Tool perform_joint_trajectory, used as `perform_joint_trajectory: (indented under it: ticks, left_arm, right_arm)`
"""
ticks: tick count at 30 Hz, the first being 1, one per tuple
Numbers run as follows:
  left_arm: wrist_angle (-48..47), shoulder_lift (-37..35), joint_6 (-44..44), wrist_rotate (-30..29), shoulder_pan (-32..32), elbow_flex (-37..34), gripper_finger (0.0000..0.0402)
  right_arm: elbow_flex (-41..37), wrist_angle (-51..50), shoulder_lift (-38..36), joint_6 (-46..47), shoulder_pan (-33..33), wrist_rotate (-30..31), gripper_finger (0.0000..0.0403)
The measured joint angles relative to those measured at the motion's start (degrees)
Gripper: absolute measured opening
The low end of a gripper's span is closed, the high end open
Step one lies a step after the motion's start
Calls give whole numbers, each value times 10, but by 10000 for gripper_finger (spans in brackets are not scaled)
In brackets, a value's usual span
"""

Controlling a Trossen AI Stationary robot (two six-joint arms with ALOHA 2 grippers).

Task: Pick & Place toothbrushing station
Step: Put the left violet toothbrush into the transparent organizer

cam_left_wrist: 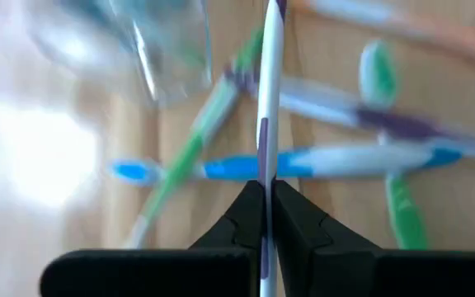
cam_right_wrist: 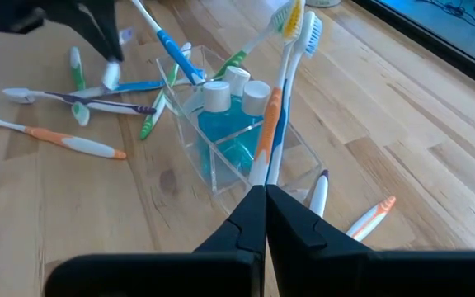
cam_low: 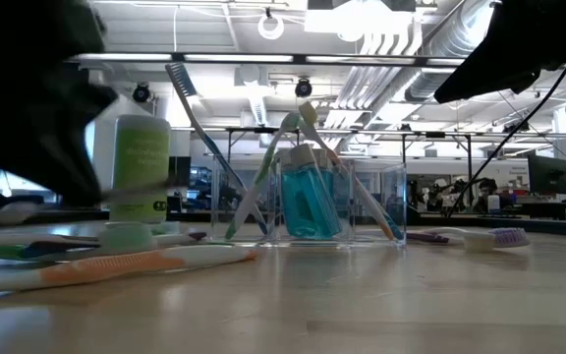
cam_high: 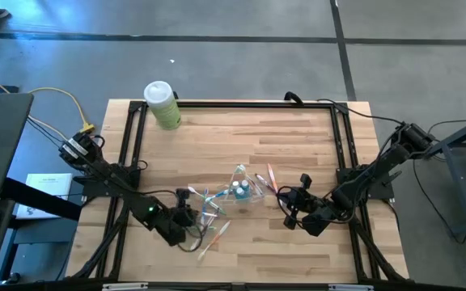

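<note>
A clear plastic cup [cam_high: 247,191] stands mid-table, holding small teal white-capped tubes [cam_right_wrist: 221,124] and several toothbrushes that lean on its rim [cam_right_wrist: 283,74]. More toothbrushes [cam_high: 213,229] lie flat on the wood to its left, among them an orange-and-white one [cam_right_wrist: 64,140]. My left gripper [cam_high: 188,217] hovers over those loose brushes, shut on a white toothbrush with a purple stripe [cam_left_wrist: 269,99]. My right gripper [cam_right_wrist: 265,191] is shut on nothing, just right of the cup [cam_right_wrist: 221,177]. My left gripper pinches the white toothbrush's handle [cam_left_wrist: 265,169] between its two fingers. The brush lies along the fingers and runs on past their tips. It reaches out over the brushes on the table; its far end is cut off by the picture's edge.
A pale-green bottle with a white cap [cam_high: 162,103] stands at the far left corner. Two toothbrushes [cam_right_wrist: 369,219] lie on the wood right of the cup, close to my right gripper. A black frame [cam_high: 241,103] runs round the tabletop.
</note>
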Motion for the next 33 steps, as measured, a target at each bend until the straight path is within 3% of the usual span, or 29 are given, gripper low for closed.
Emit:
perform_joint_trajectory:
  ticks: [4,9,13,20,26,29,33]
  left_arm:
    - [-2,-7,67,-71,-30,29,6]
    - [18,-9,232,-216,-69,72,6]
    - [110,-9,400,-324,-73,80,5]
    - [268,-9,715,-443,-46,80,5]
    - [275,-3,772,-409,-1,80,5]
    - [279,4,792,-349,18,79,5]
    - [348,13,928,-257,27,80,5]
  right_arm:
    - [0,0,0,0,0,0,2]
    - [0,0,0,0,0,2,2]
    - [0,0,0,0,0,2,2]
    - [-44,58,0,0,0,2,2]
    - [-78,115,0,0,0,2,2]
    - [-79,124,0,-3,0,3,2]
    - [-79,182,1,-56,0,14,2]
